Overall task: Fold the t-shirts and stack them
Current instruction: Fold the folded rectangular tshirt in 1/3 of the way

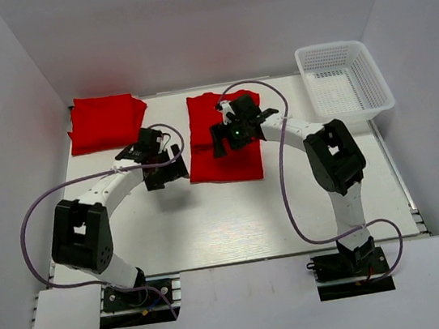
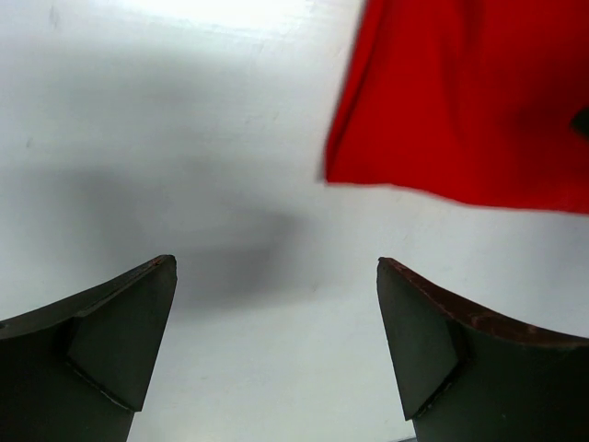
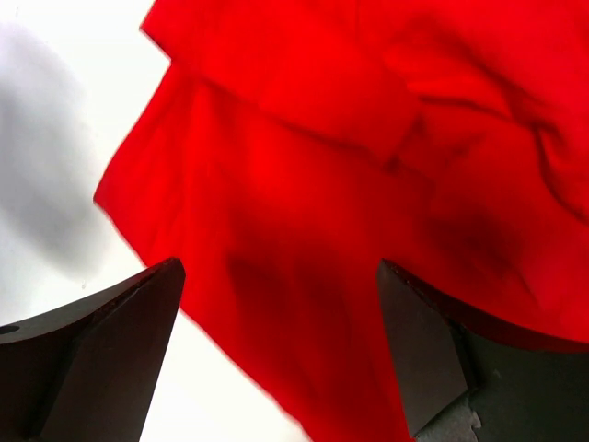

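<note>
A partly folded red t-shirt [image 1: 223, 146] lies in the middle of the table; it also shows in the right wrist view [image 3: 350, 184] and its corner in the left wrist view [image 2: 460, 101]. A folded red t-shirt [image 1: 105, 121] lies at the back left. My right gripper [image 1: 227, 131] is open and empty, hovering over the middle shirt; its fingers [image 3: 120, 341] hang inside the cloth's edges. My left gripper [image 1: 157, 158] is open and empty above bare table, just left of the middle shirt.
A white mesh basket [image 1: 344, 80] stands at the back right. White walls close in the table on the left, back and right. Purple cables loop from both arms over the table.
</note>
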